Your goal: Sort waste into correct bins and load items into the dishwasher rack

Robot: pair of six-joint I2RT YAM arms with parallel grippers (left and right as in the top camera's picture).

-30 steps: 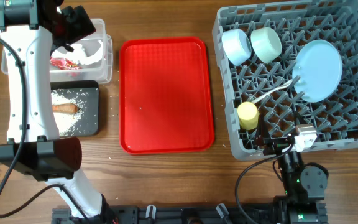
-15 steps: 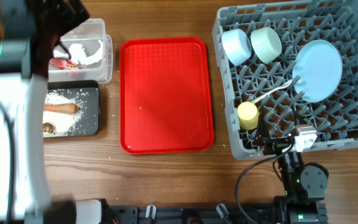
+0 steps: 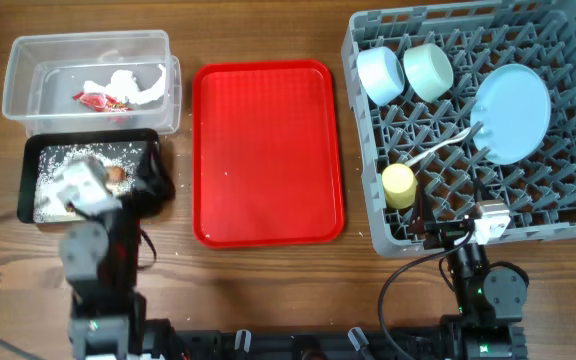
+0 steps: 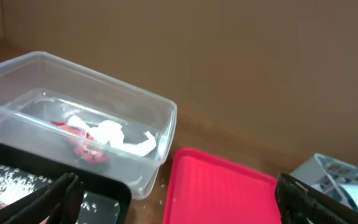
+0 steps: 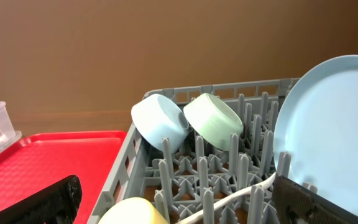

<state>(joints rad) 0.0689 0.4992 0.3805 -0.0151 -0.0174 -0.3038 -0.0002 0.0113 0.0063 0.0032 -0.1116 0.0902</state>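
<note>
Overhead, left pincer [image 4: 179, 198] has withdrawn to the black tray [image 3: 28, 160], spread wide, empty.

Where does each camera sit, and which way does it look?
Overhead: above the table, looking down at clear tub, black tray, red tray, rack; left arm, right arm at bottom.
Left wrist: low, facing tub and red tray; own fingers in corners.
Right wrist: low, facing bowls and plate in rack; own fingers in corners.
Shared: red tray.
</note>
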